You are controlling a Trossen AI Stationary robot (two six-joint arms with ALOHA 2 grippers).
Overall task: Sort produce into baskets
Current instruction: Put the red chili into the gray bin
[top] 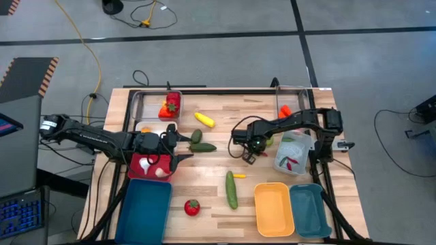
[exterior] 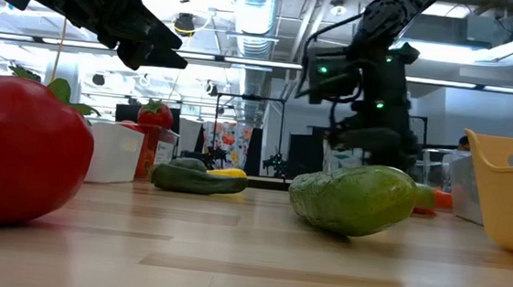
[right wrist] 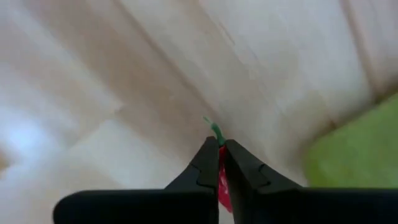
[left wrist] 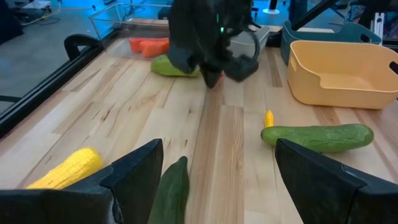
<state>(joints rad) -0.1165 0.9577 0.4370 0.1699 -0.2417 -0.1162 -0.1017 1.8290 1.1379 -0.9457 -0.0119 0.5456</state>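
My right gripper is shut on a small red chilli with a green stem, low over the middle of the table, next to a light green fruit. My left gripper is open and empty, above the table beside the pink-red basket, which holds a white garlic. Its fingers point at a dark green avocado and a dark green cucumber lying on the wood. A yellow squash, a long cucumber, a small yellow chilli and a red tomato lie loose on the table. My right gripper pinches the red chilli near its stem end between its two fingers. The green stem sticks out past the fingertips. The fingers slant down toward the table. Whether the chilli touches the wood I cannot tell.
A clear basket with strawberries stands far left, another with carrots far right. A clear basket with chillies is right of my right gripper. At the near edge stand a dark teal basket, an orange-yellow one and a small teal one.
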